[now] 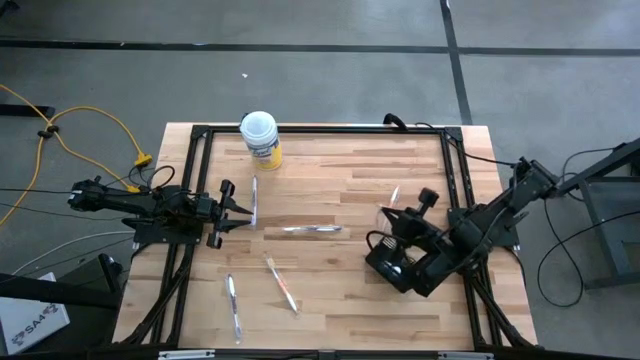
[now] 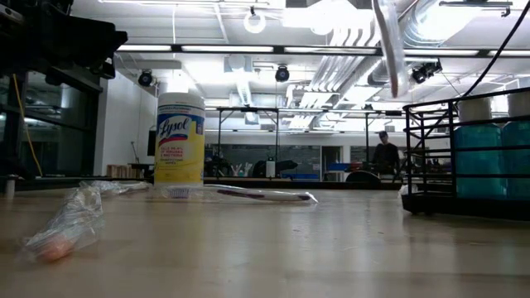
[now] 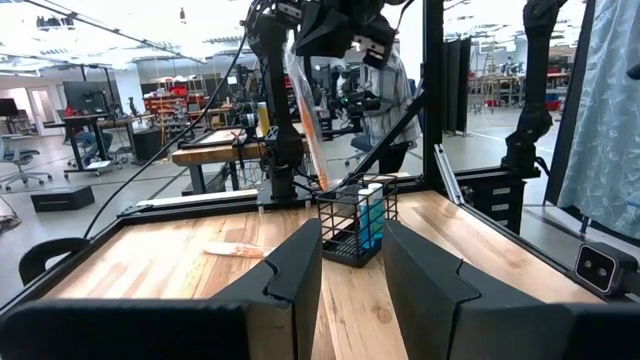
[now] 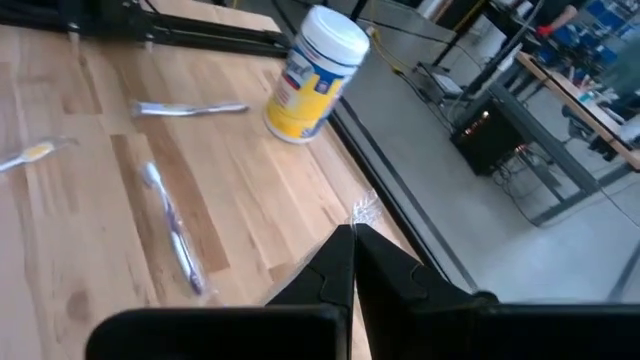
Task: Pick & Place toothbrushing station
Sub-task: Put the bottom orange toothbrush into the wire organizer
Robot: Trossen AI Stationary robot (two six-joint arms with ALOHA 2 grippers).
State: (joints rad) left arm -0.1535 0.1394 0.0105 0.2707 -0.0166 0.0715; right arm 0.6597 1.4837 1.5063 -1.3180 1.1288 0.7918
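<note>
The toothbrushing station [image 1: 393,258] shows as a black wire-frame holder with blue cups inside, standing on the table's right part. It also shows in the left wrist view [image 3: 355,226] and the low view [image 2: 464,157]. My right gripper [image 4: 352,232] is high above the station, shut on a clear-wrapped toothbrush [image 3: 305,100]. My left gripper [image 3: 352,270] is open and empty at the table's left [image 1: 232,206]. Several more wrapped toothbrushes lie flat on the table, among them one in the middle [image 1: 312,229] and one nearer the front [image 1: 282,284]. My right gripper pinches the wrapped toothbrush by the upper end of its clear wrapper [image 4: 362,208] between its two shut fingers. The brush hangs slanting below the fingers, lifted clear of the table [image 2: 389,50]. Its lower end [image 3: 323,180] is just above the station.
A white-lidded, yellow-labelled Lysol canister [image 1: 260,138] stands upright at the back edge of the table, left of centre. A black metal frame [image 1: 320,130] runs around the tabletop. Bare wood lies between the station and the loose toothbrushes. A person [image 2: 384,154] is in the room behind.
</note>
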